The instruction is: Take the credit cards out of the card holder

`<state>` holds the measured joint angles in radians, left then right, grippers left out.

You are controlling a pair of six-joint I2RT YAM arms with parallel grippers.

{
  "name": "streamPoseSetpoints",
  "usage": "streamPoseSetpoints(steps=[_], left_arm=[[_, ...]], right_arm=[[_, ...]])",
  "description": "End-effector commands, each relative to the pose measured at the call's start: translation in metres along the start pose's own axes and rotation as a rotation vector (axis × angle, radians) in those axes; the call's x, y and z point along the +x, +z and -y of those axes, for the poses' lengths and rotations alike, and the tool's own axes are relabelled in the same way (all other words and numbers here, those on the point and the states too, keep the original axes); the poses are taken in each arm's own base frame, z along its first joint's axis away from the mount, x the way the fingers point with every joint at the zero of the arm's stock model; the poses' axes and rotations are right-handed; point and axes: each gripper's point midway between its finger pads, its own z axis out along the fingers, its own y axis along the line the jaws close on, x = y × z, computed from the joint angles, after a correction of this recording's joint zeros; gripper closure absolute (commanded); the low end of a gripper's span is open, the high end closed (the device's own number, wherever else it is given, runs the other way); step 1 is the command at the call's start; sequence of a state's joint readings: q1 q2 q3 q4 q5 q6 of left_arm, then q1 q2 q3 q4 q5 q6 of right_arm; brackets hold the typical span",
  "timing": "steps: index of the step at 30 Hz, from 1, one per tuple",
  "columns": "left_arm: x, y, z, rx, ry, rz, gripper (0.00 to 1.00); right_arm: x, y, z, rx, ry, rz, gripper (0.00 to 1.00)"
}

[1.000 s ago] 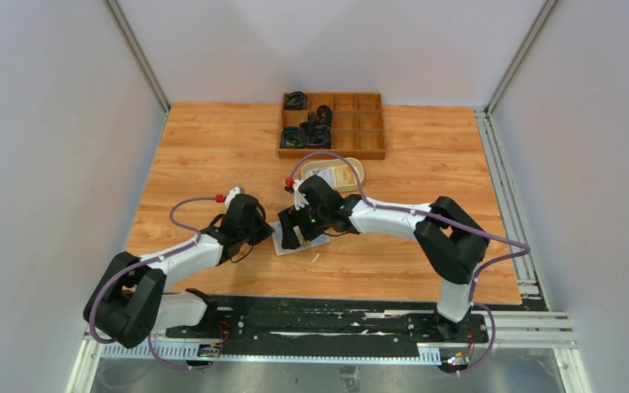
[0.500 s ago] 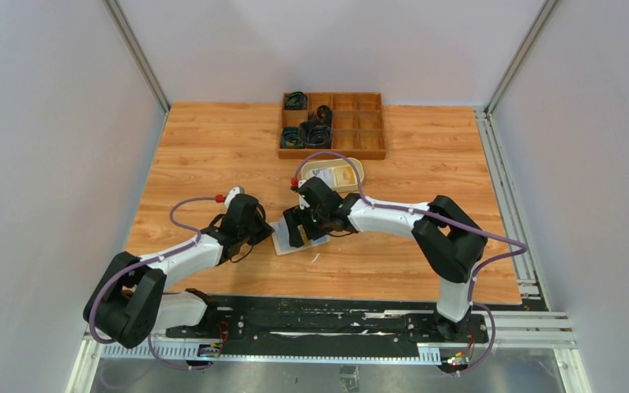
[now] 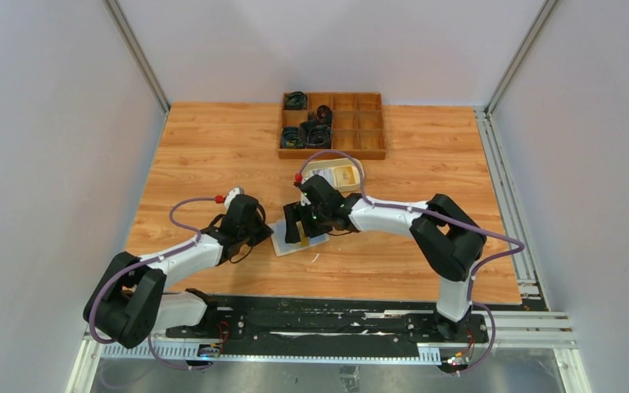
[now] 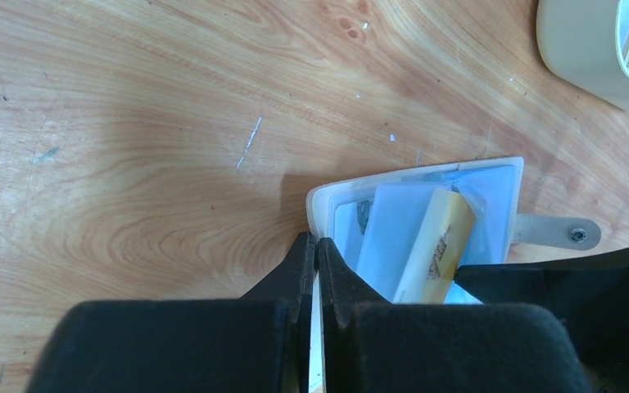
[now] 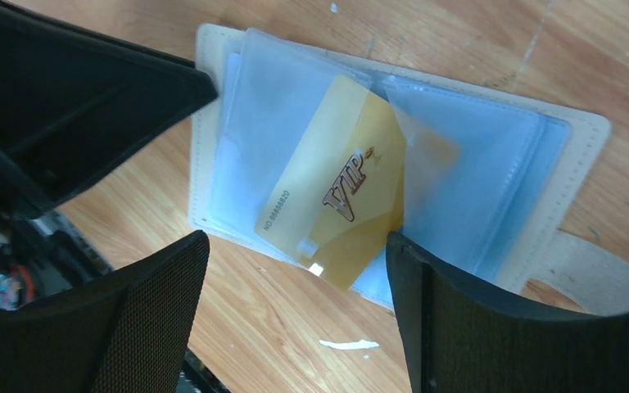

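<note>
Credit card (image 5: 336, 196), gold, likely stiff, light and slick, pokes halfway out of a clear pocket in the card holder (image 5: 475, 155), which lies open on the table (image 4: 131, 123). Its free corner looks best to pinch. Right gripper (image 5: 295, 237) hangs spread around it; left gripper (image 4: 315, 246) is clamped on the holder's rim.

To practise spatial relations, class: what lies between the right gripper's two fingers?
The gold VIP card, its corner poking out of the open card holder; the right wrist view shows it.
</note>
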<state>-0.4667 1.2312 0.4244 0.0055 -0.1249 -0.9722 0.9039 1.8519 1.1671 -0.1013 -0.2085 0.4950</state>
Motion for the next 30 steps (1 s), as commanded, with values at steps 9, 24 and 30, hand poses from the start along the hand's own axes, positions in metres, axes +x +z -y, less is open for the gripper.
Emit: streamPoseSetpoints(steps=[9, 24, 30], left_arm=[[-0.003, -0.003, -0.009, -0.034, 0.017, 0.021, 1.00], [-0.002, -0.003, -0.013, -0.044, 0.020, 0.023, 1.00], [-0.001, -0.003, -0.014, -0.047, 0.020, 0.023, 1.00]], right_arm=[[0.044, 0.010, 0.016, -0.175, 0.504, -0.067, 0.18], [0.074, 0.039, 0.031, -0.190, 0.712, -0.129, 0.19], [0.060, 0.037, 0.021, -0.275, 0.664, -0.071, 0.33]])
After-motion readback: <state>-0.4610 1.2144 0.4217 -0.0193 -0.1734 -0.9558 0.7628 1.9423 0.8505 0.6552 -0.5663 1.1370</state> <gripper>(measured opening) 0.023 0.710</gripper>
